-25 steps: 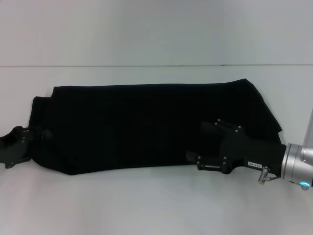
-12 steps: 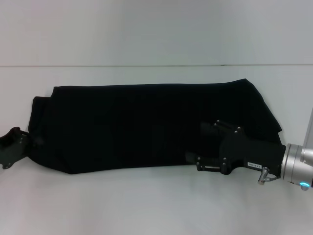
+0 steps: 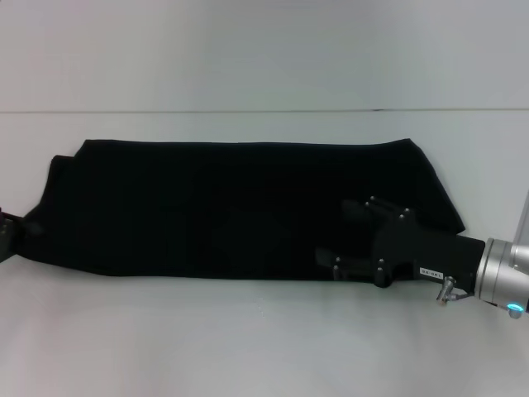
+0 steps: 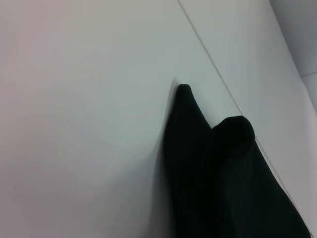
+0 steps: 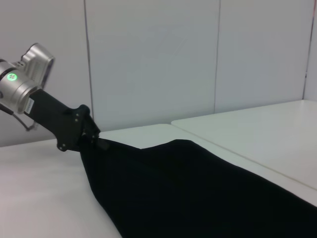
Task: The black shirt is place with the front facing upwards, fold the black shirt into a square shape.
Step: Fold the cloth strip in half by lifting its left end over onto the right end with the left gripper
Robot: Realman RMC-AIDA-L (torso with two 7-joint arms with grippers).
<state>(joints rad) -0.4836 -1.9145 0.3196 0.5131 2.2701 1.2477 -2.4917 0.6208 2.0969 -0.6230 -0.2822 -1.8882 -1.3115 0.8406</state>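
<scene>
The black shirt (image 3: 231, 207) lies as a long folded band across the white table (image 3: 248, 347), straight between both arms, with no print showing. At the far left edge my left gripper (image 3: 7, 236) is barely in the head view. The right wrist view shows this left gripper (image 5: 96, 143) shut on the shirt (image 5: 198, 188) at its end, which rises to it. My right gripper (image 3: 326, 263) sits at the shirt's near edge on the right, open over the cloth. The left wrist view shows a pointed shirt corner (image 4: 213, 173) and a rounded fold beside it.
A seam (image 3: 248, 111) runs across the table behind the shirt. Bare white tabletop lies in front of and behind the cloth. Pale wall panels (image 5: 148, 59) stand beyond the table.
My left gripper has moved left, almost out of the head view, drawing the shirt's left end with it. The cloth now lies straighter and flatter. The right gripper barely shifted.
</scene>
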